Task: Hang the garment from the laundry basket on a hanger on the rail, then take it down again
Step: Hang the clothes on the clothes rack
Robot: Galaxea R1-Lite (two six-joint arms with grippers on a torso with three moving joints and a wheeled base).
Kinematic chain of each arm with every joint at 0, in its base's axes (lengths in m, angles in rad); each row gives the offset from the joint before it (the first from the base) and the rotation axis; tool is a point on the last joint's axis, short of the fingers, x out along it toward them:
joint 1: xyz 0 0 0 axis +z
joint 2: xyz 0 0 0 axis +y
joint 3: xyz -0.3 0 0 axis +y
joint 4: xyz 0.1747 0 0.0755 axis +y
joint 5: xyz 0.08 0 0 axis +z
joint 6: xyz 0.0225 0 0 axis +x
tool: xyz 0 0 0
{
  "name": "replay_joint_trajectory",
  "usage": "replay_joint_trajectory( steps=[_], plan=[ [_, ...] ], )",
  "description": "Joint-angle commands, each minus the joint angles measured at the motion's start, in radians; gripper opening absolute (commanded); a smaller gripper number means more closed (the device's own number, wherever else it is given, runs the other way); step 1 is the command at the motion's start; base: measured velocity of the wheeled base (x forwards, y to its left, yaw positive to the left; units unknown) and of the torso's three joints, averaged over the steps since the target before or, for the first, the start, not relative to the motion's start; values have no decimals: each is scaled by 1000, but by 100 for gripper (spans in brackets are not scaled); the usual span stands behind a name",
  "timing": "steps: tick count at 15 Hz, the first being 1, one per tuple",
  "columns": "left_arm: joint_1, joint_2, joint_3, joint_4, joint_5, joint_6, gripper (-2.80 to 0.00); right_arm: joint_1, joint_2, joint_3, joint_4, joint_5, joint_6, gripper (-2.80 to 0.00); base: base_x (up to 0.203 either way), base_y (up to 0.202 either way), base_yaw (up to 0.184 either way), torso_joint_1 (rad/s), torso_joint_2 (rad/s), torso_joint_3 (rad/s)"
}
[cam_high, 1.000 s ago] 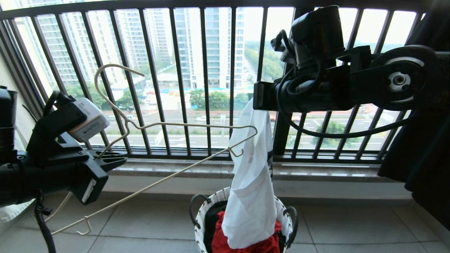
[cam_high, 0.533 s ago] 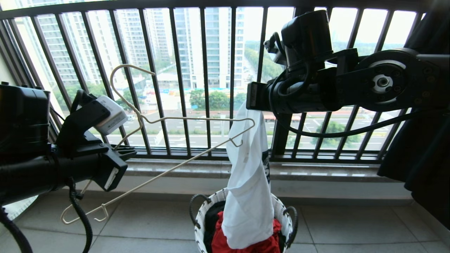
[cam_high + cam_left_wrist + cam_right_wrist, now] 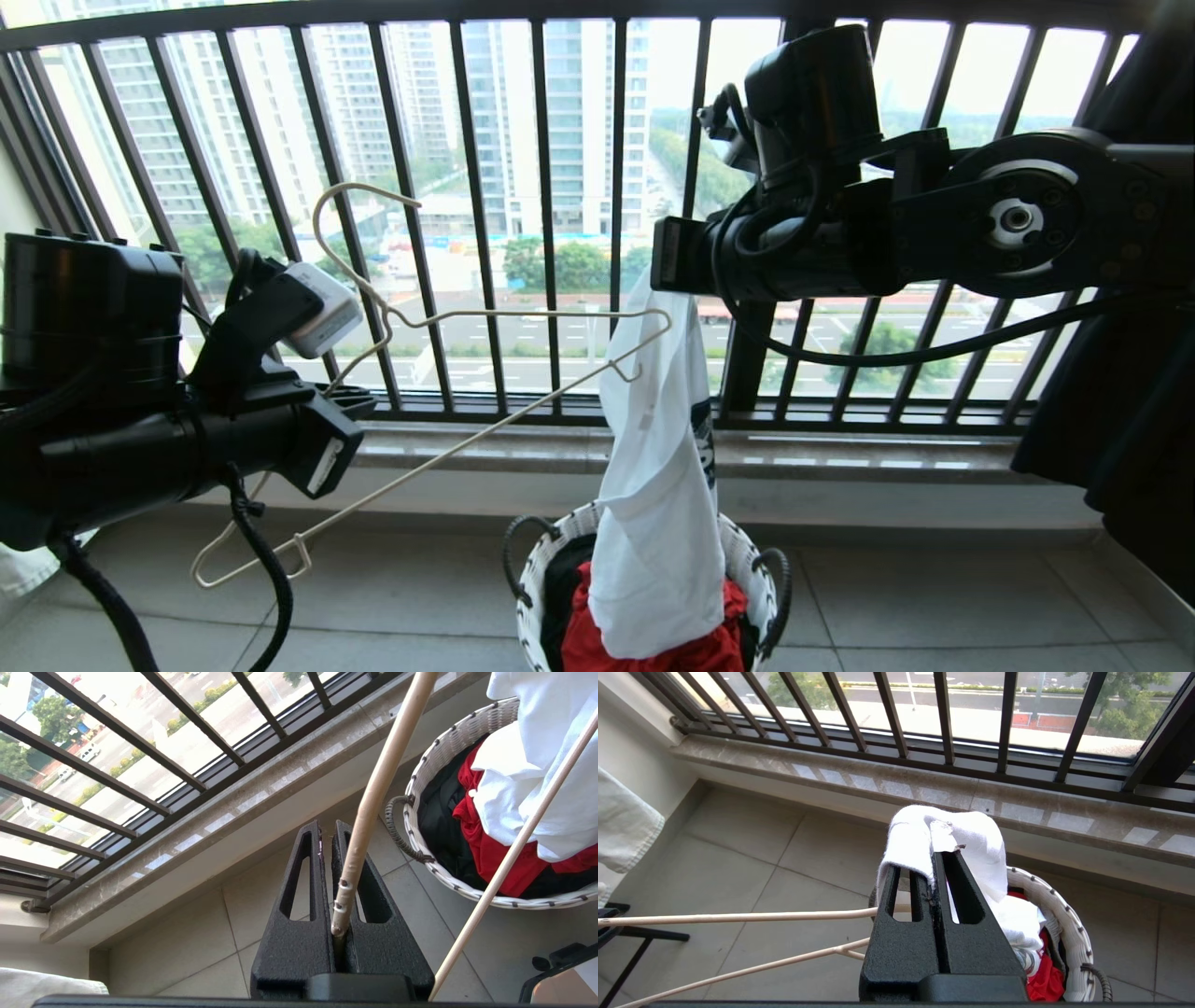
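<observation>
The garment, a white T-shirt, hangs in a long fold from my right gripper, which is shut on its top edge above the laundry basket. Its lower end rests in the basket. My left gripper is at the left, shut on the cream wire hanger just below its hook. The hanger is tilted, with its right end against the garment's top near the right gripper; I cannot tell whether it is inside the cloth. The rail is out of view.
The black window guard and a stone sill run across the far side. A red cloth and dark cloth lie in the basket. A black garment hangs at the right edge. The floor is tiled.
My left gripper has carried the hanger to the right, toward the garment, and the hanger's low end has risen. The right arm shifted slightly left with the garment.
</observation>
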Motion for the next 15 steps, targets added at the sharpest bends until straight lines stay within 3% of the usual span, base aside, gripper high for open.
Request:
replay_joint_trajectory(
  steps=[1,7,11,15],
  plan=[
    [-31,26,-7,-2,38,-14,-280,1,4,-12,0,-4,17,-280,0,0,0,0,0,0],
    [-129,75,-41,-76,204,-107,-280,-3,34,-75,0,-52,99,-280,0,0,0,0,0,0],
    [-145,107,-50,-77,349,-104,-280,-9,35,-93,-9,-71,126,-280,0,0,0,0,0,0],
    [-146,103,-64,-77,401,-105,-280,-39,39,-98,-17,-72,124,-280,0,0,0,0,0,0]
  ],
)
